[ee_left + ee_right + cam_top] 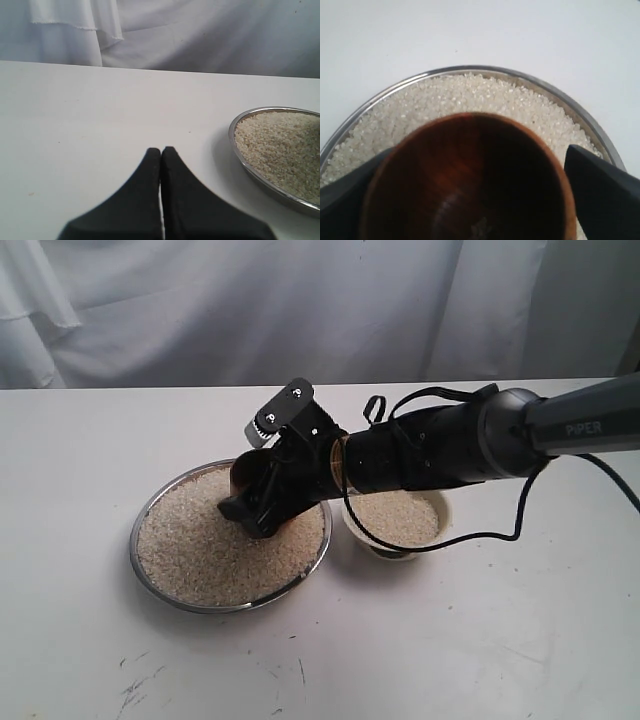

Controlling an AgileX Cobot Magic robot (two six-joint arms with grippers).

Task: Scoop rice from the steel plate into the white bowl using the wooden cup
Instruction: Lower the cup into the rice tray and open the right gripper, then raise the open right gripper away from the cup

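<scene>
Rice [200, 555], small off-white grains, fills the wide shiny steel plate [134, 540] mid-desk. Right gripper [250, 512] is down over it, fingers spread and released, the small reddish-brown wooden cup [470, 175] between them, grains showing past its rim on one side. Cream-white round bowl [447, 508], rice inside, stands just beside the plate. Left gripper [161, 150] hangs clenched over the white desk [75, 125], near the plate's rim.

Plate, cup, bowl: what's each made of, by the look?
Steel plate: metal, likely stainless; shiny grey mirror-like rim. Wooden cup: wood, reddish-brown, grain streaks, smooth sheen, maybe lacquered. White bowl: probably glazed ceramic; glossy cream wall, though plastic can't be ruled out.
</scene>
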